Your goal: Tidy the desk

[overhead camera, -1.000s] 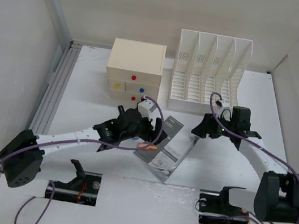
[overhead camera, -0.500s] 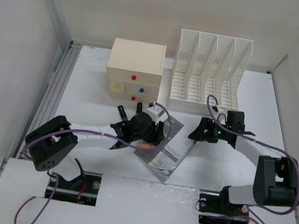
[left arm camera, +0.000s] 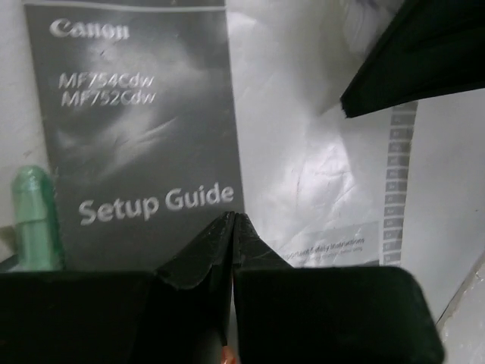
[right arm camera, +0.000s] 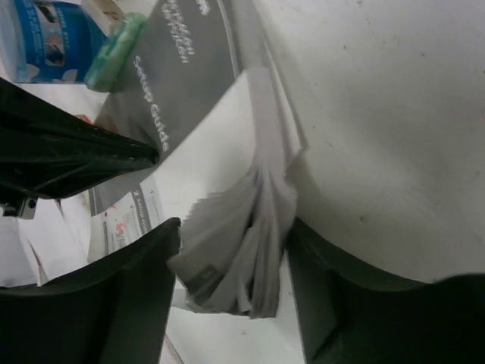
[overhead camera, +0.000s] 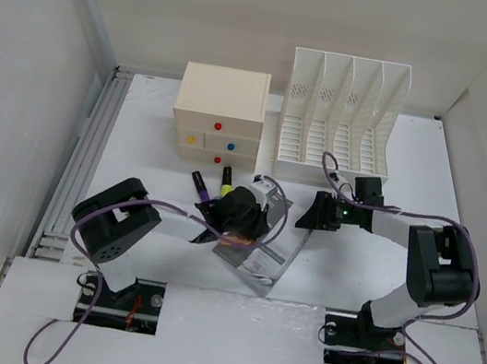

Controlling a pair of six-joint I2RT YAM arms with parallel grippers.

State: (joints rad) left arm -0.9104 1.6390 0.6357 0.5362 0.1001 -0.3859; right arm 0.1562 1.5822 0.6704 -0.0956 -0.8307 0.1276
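Note:
On the white desk [overhead camera: 150, 152] lies a grey "Setup Guide" booklet [overhead camera: 275, 243] over loose sheets. My left gripper [overhead camera: 256, 217] rests low on the booklet's cover [left arm camera: 144, 114], its jaws shut tip to tip [left arm camera: 231, 220]. Only a sliver of orange shows low between them. My right gripper [overhead camera: 317, 215] is at the booklet's right edge. It is open, and the fanned page edges [right arm camera: 242, 220] hang between its fingers [right arm camera: 136, 280]. A green-capped marker [left arm camera: 34, 216] lies beside the cover.
A cream drawer box [overhead camera: 219, 113] with coloured knobs and a white slotted file rack [overhead camera: 342, 114] stand at the back. Two markers [overhead camera: 224, 177] lie in front of the drawers. A blue packet [right arm camera: 45, 30] sits past the booklet.
My left gripper shut and moved down onto the booklet, uncovering the two markers. The right gripper moved left to the booklet's edge and narrowed a little.

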